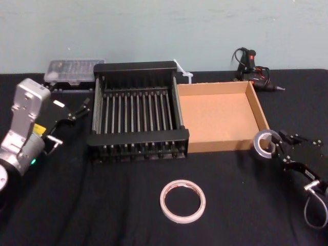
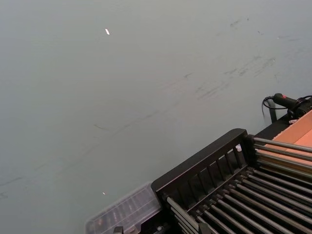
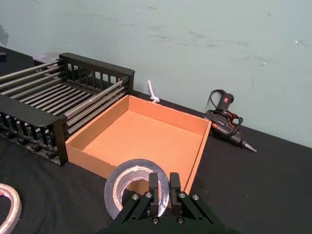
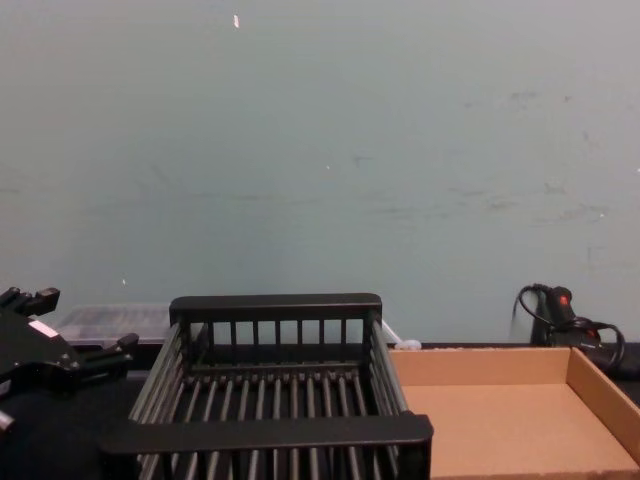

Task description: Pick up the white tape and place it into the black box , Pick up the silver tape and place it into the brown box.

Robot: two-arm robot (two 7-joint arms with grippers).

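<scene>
The white tape (image 1: pixel 165 204) lies flat on the black cloth in front of the black box (image 1: pixel 137 138), and its edge shows in the right wrist view as the white tape (image 3: pixel 9 217). My right gripper (image 1: pixel 277 147) is shut on the rim of the silver tape (image 1: pixel 262 136), held just off the brown box's (image 1: pixel 259 110) near right corner. In the right wrist view, the right gripper (image 3: pixel 164 189) pinches the silver tape (image 3: pixel 117 187) in front of the brown box (image 3: pixel 146 139). My left gripper (image 1: pixel 70 124) hovers open and empty to the left of the black box, also seen as the left gripper (image 4: pixel 75 325).
A clear plastic case (image 1: pixel 72 72) sits behind the black box's left corner. A black corded hand tool (image 1: pixel 253 69) lies behind the brown box, by the wall. A small white object (image 1: pixel 183 73) lies between the boxes' far corners.
</scene>
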